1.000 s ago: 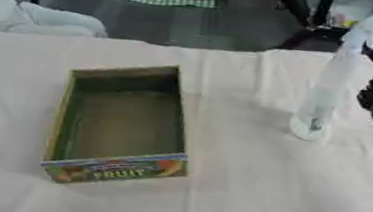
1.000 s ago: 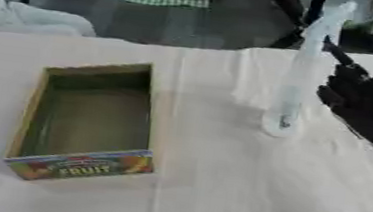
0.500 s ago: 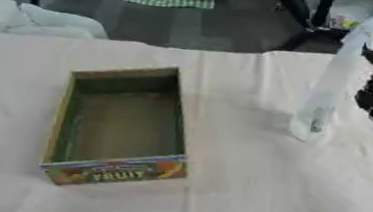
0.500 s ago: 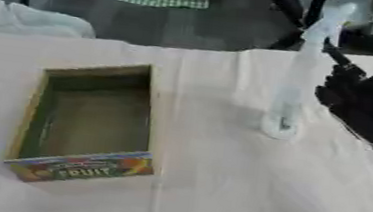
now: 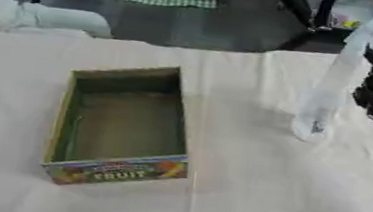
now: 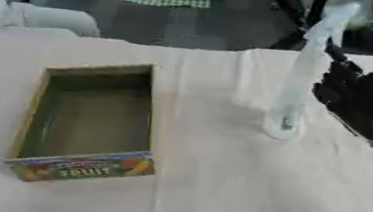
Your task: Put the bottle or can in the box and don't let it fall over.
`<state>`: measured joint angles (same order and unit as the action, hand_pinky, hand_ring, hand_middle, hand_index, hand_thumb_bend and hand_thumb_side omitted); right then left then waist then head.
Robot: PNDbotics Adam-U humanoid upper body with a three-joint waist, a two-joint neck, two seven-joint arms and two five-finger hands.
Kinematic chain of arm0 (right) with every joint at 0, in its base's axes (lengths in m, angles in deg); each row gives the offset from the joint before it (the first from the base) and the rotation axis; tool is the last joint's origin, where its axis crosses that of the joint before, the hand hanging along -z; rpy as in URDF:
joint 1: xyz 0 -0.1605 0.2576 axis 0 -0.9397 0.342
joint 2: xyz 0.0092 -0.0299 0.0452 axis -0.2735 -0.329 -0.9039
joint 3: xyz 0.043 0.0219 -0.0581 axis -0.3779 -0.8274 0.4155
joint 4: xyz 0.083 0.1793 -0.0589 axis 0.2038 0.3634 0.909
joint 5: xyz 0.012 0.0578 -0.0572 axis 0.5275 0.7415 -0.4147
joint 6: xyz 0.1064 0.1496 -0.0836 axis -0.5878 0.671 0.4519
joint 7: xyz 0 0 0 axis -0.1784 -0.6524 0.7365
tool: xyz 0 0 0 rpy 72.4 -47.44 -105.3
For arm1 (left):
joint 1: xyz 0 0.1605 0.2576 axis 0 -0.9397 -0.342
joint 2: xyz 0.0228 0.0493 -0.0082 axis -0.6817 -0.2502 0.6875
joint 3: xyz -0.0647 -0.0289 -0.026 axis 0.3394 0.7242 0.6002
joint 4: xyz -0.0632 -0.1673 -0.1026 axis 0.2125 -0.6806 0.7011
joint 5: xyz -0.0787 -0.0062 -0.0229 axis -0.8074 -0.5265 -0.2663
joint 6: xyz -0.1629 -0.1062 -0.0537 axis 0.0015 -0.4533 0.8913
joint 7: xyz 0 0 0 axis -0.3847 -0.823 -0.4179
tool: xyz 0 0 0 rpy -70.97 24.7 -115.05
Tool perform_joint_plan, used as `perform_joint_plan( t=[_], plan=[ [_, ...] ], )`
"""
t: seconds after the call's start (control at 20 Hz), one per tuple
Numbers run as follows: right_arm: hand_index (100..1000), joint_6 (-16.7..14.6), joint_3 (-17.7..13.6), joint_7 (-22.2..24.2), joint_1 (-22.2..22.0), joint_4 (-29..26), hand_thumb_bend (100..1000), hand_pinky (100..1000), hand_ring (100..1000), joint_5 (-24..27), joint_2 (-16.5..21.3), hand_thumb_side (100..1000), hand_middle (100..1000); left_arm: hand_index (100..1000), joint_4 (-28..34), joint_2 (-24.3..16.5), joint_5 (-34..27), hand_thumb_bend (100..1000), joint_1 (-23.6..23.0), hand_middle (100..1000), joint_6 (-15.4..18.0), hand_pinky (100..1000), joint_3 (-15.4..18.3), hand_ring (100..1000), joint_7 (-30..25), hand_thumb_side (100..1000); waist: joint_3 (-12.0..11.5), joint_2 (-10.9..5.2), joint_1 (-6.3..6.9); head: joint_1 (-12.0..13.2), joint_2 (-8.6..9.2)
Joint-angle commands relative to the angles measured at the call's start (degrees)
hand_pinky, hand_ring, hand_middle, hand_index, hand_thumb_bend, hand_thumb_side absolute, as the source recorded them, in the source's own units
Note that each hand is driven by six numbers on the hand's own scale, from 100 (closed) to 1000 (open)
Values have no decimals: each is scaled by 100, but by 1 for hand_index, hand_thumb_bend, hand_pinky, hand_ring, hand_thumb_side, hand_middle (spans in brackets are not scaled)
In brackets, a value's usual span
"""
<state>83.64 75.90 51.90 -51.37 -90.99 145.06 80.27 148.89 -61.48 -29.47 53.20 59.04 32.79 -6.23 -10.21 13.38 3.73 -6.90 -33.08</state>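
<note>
A tall clear plastic bottle (image 6: 293, 92) stands upright on the cream tablecloth, right of centre. My right hand (image 6: 360, 100), black, sits just to the right of it at mid height, fingers curled nearly shut and not wrapped round it. One dark fingertip reaches close to the bottle's upper part; whether it touches I cannot tell. The open cardboard box (image 5: 119, 170), green inside with "FRUIT" on its front wall, lies to the left with nothing in it. My left hand does not show.
The cloth-covered table (image 5: 240, 205) ends at its far edge just behind the bottle. A white padded shape (image 5: 33, 12) lies at the far left corner. Dark chair legs and floor lie beyond.
</note>
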Motion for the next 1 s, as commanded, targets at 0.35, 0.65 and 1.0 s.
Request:
perform_joint_plan(
  t=[0.35, 0.65, 1.0],
  plan=[
    [988, 39, 9, 4, 167, -148, 100, 100, 100, 122, 79, 838, 155, 759, 109, -96, -21, 734, 64, 806, 7, 751, 11, 923, -18, 617, -20, -60, -34, 0, 94],
    [987, 47, 39, 39, 277, -159, 100, 100, 100, 182, 103, 834, 159, 759, 109, -95, -27, 735, 68, 807, 7, 751, 7, 923, -20, 617, -28, -53, -32, -10, 106],
    [986, 13, 52, 50, 377, -187, 100, 100, 100, 243, 135, 831, 163, 759, 109, -95, -25, 734, 64, 807, 0, 751, 1, 924, -23, 617, -30, -50, -40, -18, 95]
  ],
)
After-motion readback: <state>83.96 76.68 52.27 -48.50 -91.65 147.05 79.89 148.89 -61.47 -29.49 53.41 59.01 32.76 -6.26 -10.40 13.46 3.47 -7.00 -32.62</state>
